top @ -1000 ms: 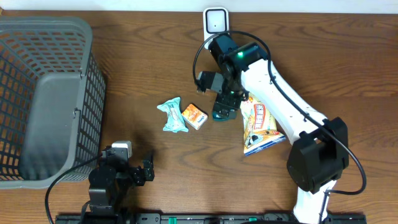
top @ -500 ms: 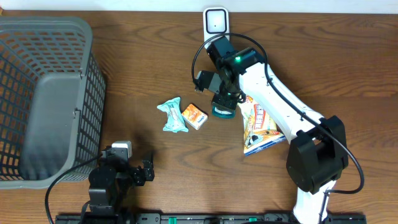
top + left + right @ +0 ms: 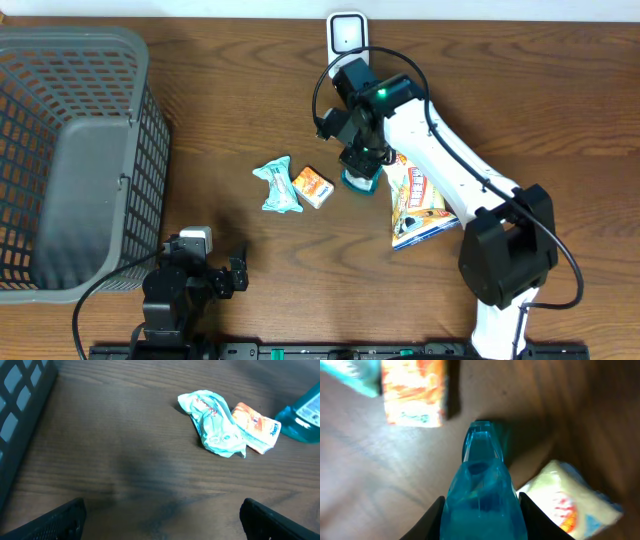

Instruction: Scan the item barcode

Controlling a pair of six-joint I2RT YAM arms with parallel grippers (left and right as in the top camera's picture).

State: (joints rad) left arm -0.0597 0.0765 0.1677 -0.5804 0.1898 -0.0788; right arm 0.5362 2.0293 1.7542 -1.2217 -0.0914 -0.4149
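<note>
My right claw point(image 3: 481, 512) sits low in the wrist view. Its two fingers point(image 3: 436, 519) are drawn in narrow against either side of a clear blue bottle point(image 3: 481, 455). The angle is close and blurred, but both pads seem to touch it, so I count it as gripped.

In the overhead view the bottle is near the middle of the frame. It lies just right of an orange packet point(image 3: 312, 186) and a crumpled pale blue wrapper point(image 3: 277, 186), and it rests against the left edge of a yellow snack bag point(image 3: 415, 200). The white scanner point(image 3: 347, 33) stands at the top centre edge, above my arm.

My left claw point(image 3: 162, 521) hangs spread wide at the lower left of the overhead frame, holding nothing. It is near the grey basket point(image 3: 60, 150), which fills the left side of the wooden table point(image 3: 230, 90).
</note>
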